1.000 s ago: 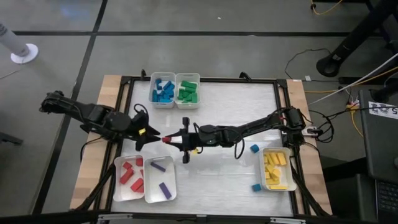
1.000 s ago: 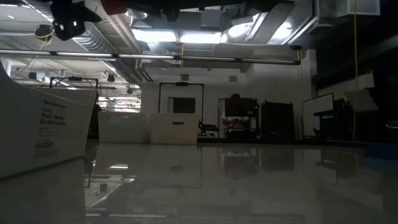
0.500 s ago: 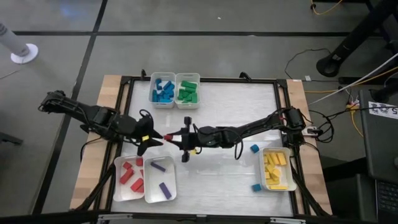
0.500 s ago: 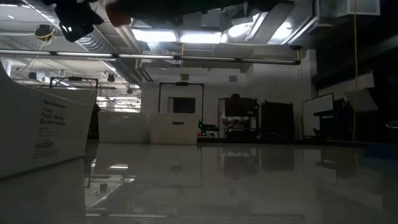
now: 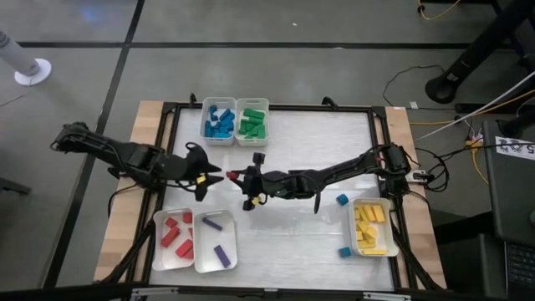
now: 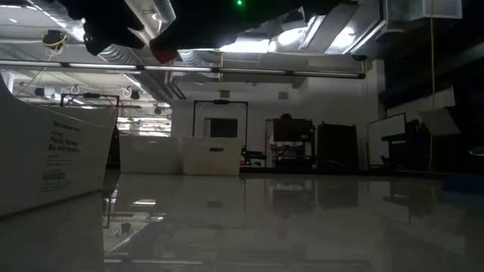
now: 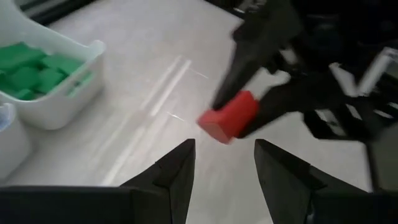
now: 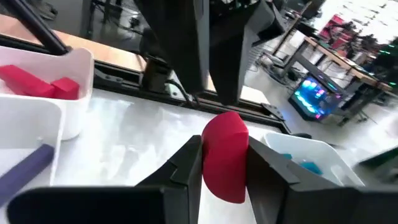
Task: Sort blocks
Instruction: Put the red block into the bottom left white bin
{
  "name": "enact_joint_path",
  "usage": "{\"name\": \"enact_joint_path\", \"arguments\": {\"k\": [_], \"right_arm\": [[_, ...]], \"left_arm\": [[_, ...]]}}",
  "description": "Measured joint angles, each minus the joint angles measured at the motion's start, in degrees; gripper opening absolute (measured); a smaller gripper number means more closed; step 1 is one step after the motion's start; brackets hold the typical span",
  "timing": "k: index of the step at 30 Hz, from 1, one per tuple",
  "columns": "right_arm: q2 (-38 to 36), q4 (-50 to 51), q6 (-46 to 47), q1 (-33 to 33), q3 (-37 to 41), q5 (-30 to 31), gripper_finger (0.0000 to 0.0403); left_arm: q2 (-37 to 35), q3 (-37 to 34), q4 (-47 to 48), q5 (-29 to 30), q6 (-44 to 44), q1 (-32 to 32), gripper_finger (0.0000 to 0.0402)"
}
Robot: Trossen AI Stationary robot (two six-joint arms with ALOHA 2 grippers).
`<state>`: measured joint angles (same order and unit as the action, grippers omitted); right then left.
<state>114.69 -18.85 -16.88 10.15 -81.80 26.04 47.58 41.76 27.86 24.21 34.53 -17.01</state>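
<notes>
A red block (image 5: 232,176) hangs above the table's middle, with my right gripper (image 8: 225,163) shut on it. In the left wrist view the block (image 7: 229,116) sticks out from the right gripper's dark fingers. My left gripper (image 7: 224,163) faces it from the table's left, open, its fingertips just short of the block and touching nothing. In the high view the two grippers (image 5: 216,177) (image 5: 238,177) stand tip to tip. In the low view the block (image 6: 162,51) shows near the top. My right gripper pinches the red block by two opposite sides (image 8: 208,158) between its two fingers (image 8: 186,165). The fingers come about level from the table's right. The block's free end (image 7: 217,127) sticks out past the fingertips toward my left gripper. It is lifted clear of the table.
Far-edge trays hold blue blocks (image 5: 219,121) and green blocks (image 5: 252,121). Near-left trays hold red blocks (image 5: 174,238) and purple blocks (image 5: 216,242). A tray of yellow blocks (image 5: 370,227) stands near right, with two loose blue blocks (image 5: 342,200) (image 5: 343,252) beside it.
My right gripper has swung its tip toward the table's far edge and carried the red block that way, still lifted. My left gripper has rolled and edged toward the block from the left. In the low view the block has sunk lower.
</notes>
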Motion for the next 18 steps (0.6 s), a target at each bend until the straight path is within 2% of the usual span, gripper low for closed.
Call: {"name": "enact_joint_path", "arguments": {"k": [6, 12, 18], "right_arm": [[0.0, 1.8, 0.0, 0.0, 0.0, 10.3, 0.0101], [0.0, 7.8, -3.4, -0.1, -0.1, 19.9, 0.0101], [0.0, 10.4, -3.6, -0.1, -0.1, 20.4, 0.0101]], "left_arm": [[3.7, 0.0, -0.2, 1.1, -0.8, 3.1, 0.0155], [6.1, 0.0, -0.3, 1.2, -7.3, 5.6, 0.0155], [8.3, 0.0, -1.5, 1.1, -7.6, 7.4, 0.0155]]}}
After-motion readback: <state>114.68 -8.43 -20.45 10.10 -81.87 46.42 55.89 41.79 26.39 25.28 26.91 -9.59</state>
